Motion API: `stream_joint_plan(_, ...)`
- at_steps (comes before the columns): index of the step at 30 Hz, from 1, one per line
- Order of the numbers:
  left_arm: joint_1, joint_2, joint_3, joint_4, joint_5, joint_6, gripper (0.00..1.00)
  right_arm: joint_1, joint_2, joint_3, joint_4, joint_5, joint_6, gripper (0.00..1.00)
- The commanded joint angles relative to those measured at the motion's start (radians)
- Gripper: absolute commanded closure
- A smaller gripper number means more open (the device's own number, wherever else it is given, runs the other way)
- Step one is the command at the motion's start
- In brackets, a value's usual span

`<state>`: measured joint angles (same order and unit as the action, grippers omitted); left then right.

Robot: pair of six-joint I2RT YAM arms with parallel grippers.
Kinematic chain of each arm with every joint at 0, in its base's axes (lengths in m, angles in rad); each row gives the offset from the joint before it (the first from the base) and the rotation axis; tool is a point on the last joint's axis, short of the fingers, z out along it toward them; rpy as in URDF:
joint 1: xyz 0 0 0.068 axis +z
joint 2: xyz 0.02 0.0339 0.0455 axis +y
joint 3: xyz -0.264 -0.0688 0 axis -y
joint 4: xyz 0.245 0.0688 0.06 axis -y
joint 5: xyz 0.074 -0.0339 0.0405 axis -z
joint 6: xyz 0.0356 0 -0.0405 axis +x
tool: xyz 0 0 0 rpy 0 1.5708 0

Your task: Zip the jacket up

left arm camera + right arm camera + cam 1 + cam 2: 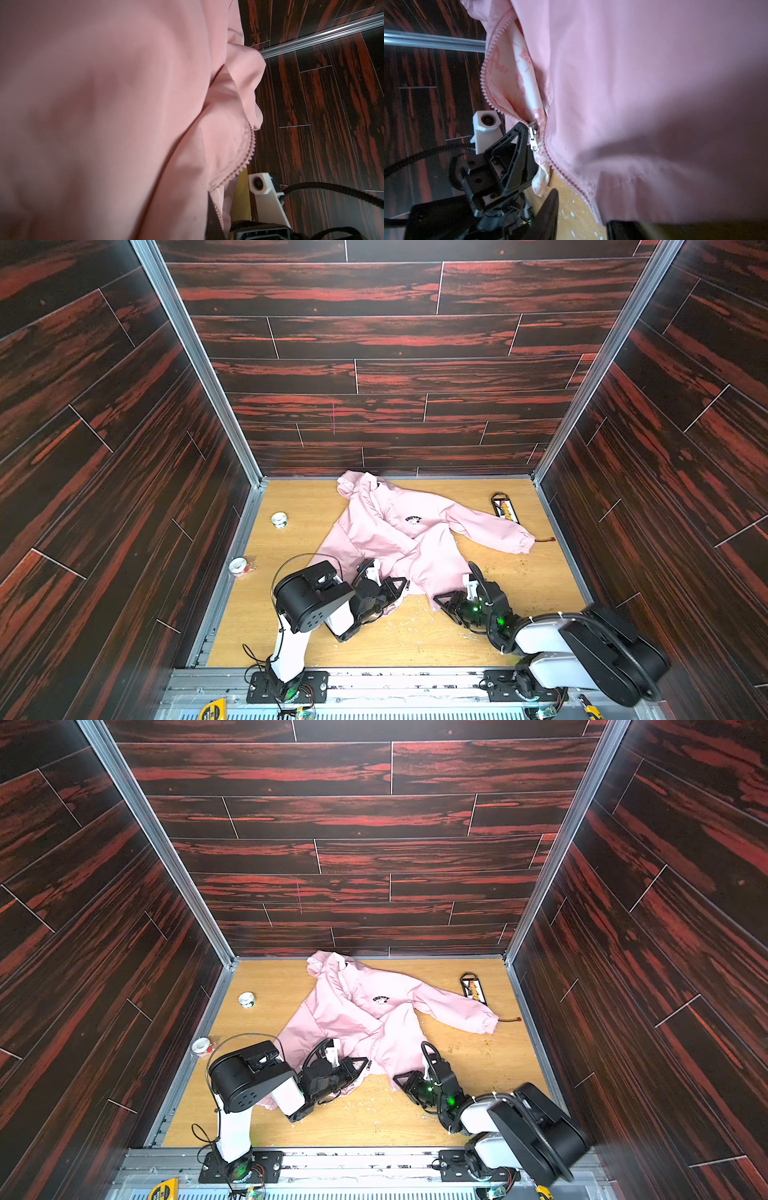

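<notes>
The jacket (390, 531) lies front up on the desk (299, 506), hood toward the back wall and hem toward the arms, one sleeve thrown out to the right. Its front is open. In the right wrist view the zipper slider (533, 137) sits low near the hem, with one row of teeth (485, 68) curving away from it and the other row (564, 174) running apart along the other panel.

We see three risks. The printed lining (527, 83) bulges right beside the slider and could be drawn into it and jam it. The loose row of teeth may not be seated in the slider, and a pull would then run up one side only. With no firm hold on the hem, a pull would bunch and drag the thin cloth instead of closing it.

The left end effector (525, 128) is pressed together at the zip edge of the jacket, its tips touching the slider. Whether it pinches the pull tab itself, we cannot tell. The right end effector (441, 600) stands spread at the hem of the other panel, bare desk showing between its fingers, and we judge it holds nothing.
</notes>
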<state>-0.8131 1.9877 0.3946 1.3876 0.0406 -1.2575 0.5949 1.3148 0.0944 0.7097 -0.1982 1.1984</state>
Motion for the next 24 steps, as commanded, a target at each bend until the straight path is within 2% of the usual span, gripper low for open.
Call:
stream_joint_plan(1, -0.007, -0.021, -0.015, 0.019, -0.015, -0.003, 1.0, 0.003, -0.081, 0.018, -0.261, 0.12, -0.1, 0.51)
stream_joint_plan(4, -0.007, -0.018, -0.01, 0.019, -0.016, -0.003, 1.0, 0.002, -0.125, 0.04, -0.325, 0.161, -0.144, 0.43)
stream_joint_plan(9, -0.009, -0.01, 0.0, 0.018, -0.01, -0.005, 1.0, 0.0, -0.097, 0.058, -0.284, 0.144, -0.157, 0.41)
stream_joint_plan(19, -0.01, -0.017, 0.0, 0.013, -0.011, -0.004, 1.0, 0.007, 0.05, -0.027, 0.029, -0.043, -0.025, 0.56)
stream_joint_plan(24, -0.01, -0.021, 0.0, 0.011, -0.013, -0.003, 1.0, 0.016, 0.123, -0.057, 0.148, -0.075, 0.017, 0.6)
